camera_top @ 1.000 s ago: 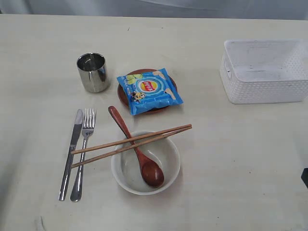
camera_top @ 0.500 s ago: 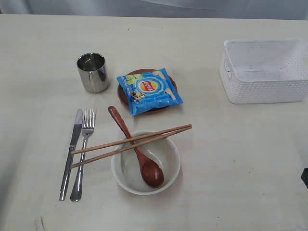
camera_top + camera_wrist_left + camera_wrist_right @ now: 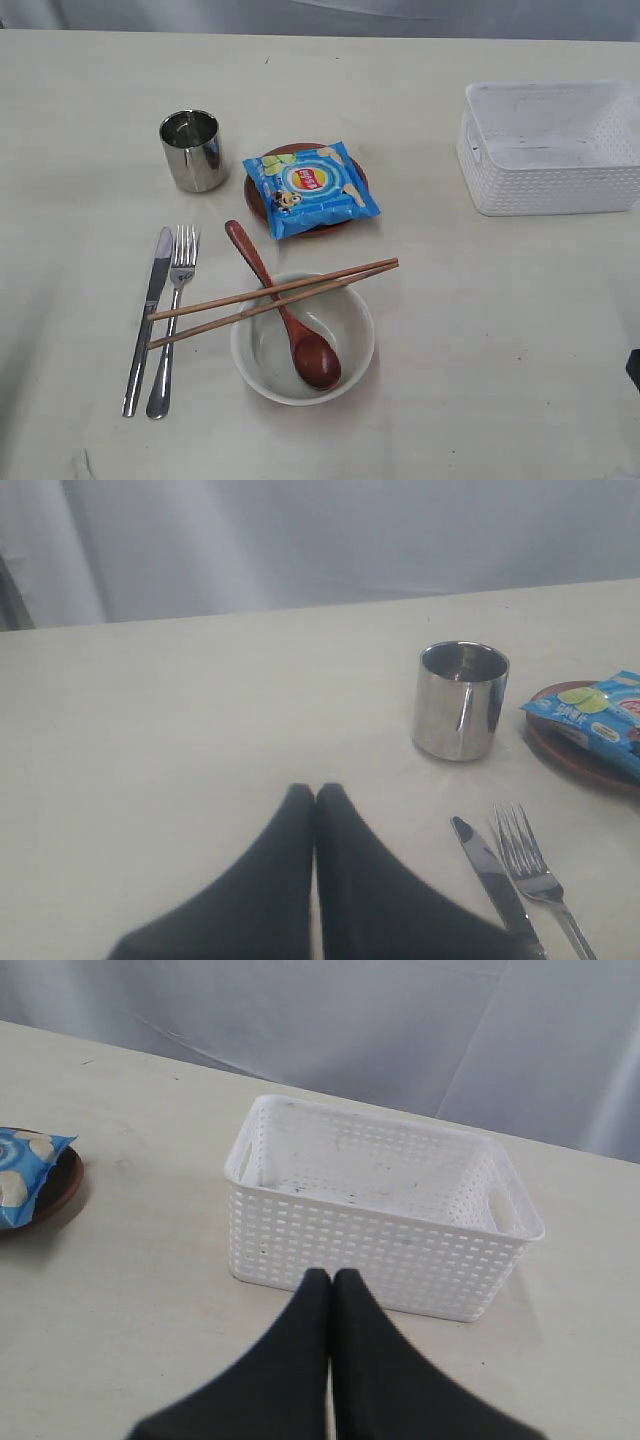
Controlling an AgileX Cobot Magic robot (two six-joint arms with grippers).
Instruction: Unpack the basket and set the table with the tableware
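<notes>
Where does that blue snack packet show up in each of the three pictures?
Exterior view: blue snack packet near the middle, right of the steel cup.
Left wrist view: packet cut off at the edge, beside the cup.
Right wrist view: packet at the edge, apart from the basket.
Shared landmark: brown plate under it.

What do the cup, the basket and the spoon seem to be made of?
The cup: polished steel, by its mirror reflections. The basket: white plastic, probably, with moulded lattice walls. The spoon: reddish-brown wood, apparently lacquered, by its slight gloss.
</notes>
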